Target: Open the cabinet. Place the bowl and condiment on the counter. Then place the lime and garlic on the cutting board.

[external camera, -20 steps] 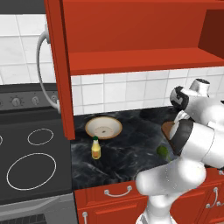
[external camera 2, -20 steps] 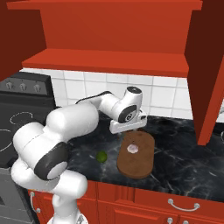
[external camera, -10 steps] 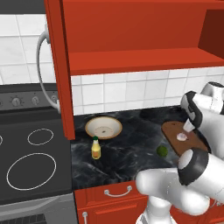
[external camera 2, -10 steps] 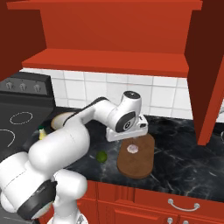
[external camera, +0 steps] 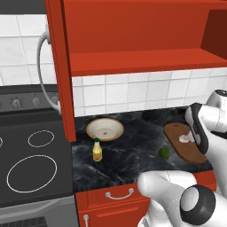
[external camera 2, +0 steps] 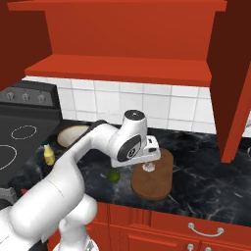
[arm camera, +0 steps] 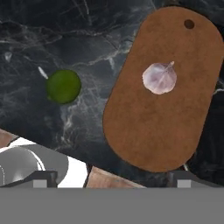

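My gripper (external camera 2: 148, 165) wide open and empty above the counter, in front and to the left of the garlic (arm camera: 159, 78) on the cutting board (arm camera: 164, 89), lime (arm camera: 64, 86) beside it on the surface (arm camera: 83, 39)

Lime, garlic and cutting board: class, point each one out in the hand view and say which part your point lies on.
lime (arm camera: 64, 86): hand view, middle of the green fruit.
garlic (arm camera: 159, 78): hand view, centre of the pale bulb.
cutting board (arm camera: 148, 131): hand view, bare wood below the garlic.
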Motion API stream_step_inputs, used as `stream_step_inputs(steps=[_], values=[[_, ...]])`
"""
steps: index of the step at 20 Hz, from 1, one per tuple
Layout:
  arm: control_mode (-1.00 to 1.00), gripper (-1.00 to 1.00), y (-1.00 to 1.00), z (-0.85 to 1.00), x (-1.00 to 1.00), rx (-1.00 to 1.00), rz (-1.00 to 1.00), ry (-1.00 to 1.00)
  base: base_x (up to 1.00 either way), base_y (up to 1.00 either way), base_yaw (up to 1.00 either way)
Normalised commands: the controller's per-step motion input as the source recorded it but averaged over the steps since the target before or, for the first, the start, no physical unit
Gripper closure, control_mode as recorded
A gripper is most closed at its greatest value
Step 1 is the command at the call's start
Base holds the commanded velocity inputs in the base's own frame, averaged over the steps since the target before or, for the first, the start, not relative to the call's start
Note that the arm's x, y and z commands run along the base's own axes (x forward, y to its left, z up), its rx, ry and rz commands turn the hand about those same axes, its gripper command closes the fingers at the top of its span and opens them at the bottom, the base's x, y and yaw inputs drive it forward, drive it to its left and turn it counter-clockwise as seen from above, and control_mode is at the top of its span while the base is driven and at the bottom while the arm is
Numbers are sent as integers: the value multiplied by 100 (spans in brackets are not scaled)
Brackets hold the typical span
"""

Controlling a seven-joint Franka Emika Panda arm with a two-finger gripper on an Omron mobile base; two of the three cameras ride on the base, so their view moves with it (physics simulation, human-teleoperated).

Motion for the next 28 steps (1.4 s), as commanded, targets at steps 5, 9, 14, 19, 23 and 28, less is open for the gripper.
stream_step_inputs(steps=[5, 9, 14, 19, 23, 28], values=[[-100, -100, 10, 5, -31, 7, -18, -4, 0, 0, 0], [-100, -100, 22, 7, -20, 17, -10, 0, 0, 0, 0], [-100, -100, 29, 10, 0, 13, -9, 1, 0, 0, 0], [-100, -100, 24, 2, 4, 1, -12, 9, 0, 0, 0], [-100, -100, 19, 0, 24, 0, -8, 6, 0, 0, 0], [-100, -100, 24, -5, 44, 0, -1, 12, 0, 0, 0]])
